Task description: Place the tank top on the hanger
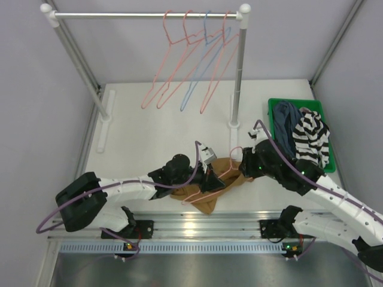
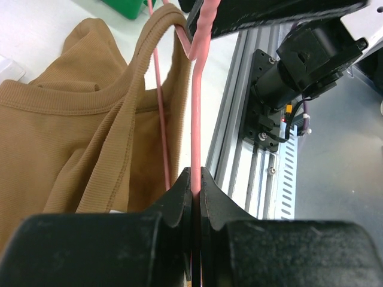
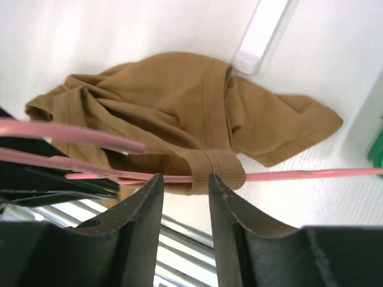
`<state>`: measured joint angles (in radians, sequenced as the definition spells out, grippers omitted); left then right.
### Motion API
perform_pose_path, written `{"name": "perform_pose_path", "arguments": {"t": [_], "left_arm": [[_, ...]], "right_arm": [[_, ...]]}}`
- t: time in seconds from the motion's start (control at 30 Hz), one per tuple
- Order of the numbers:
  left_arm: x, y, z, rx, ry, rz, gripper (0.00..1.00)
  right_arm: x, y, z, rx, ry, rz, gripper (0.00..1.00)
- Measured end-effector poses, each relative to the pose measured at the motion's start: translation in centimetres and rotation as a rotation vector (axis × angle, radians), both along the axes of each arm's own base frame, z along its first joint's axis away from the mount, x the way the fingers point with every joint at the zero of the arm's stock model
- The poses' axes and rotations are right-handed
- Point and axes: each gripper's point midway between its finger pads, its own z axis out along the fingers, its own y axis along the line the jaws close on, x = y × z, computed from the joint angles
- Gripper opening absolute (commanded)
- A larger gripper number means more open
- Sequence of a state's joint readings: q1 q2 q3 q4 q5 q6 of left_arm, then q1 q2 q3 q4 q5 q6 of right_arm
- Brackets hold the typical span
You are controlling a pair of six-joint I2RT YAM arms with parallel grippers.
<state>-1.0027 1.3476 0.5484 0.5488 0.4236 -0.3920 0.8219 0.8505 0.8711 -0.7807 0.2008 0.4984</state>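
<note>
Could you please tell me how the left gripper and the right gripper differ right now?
The left gripper is shut on the hanger; the right gripper is open, holding nothing. The hanger runs straight out from the left gripper but passes crosswise before the right gripper, beside the tank top strap looped over it. Both tend the same hanger.

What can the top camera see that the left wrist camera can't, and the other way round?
Only the top camera shows the clothes rail with spare hangers, and the striped garment. Only the left wrist camera shows the left gripper pinched shut on the hanger, with a strap looped over it. Both show the tank top and that hanger.
</note>
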Motion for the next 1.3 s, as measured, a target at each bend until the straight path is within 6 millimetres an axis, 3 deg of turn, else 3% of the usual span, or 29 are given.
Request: {"name": "perform_pose_path", "arguments": {"t": [0.23, 0.4, 0.8, 0.97, 1.3], "left_arm": [[0.2, -0.2, 0.0, -0.013, 0.005, -0.002, 0.00], [0.5, -0.3, -0.6, -0.002, 0.031, 0.004, 0.00], [0.9, -1.2, 0.4, -0.018, 0.036, -0.013, 0.00], [0.7, -1.4, 0.3, -0.016, 0.044, -0.022, 0.00], [0.7, -1.4, 0.0, 0.002, 0.063, -0.022, 0.00]], "right_arm": [[0.4, 0.9, 4.2, 0.128, -0.168, 0.065, 0.41], [0.6, 1.6, 5.2, 0.180, -0.237, 0.101, 0.40], [1.3, 4.0, 3.4, 0.165, -0.234, 0.152, 0.37], [2.1, 4.4, 2.9, 0.141, -0.249, 0.136, 0.30], [2.4, 4.4, 1.2, 0.105, -0.268, 0.111, 0.26]]}}
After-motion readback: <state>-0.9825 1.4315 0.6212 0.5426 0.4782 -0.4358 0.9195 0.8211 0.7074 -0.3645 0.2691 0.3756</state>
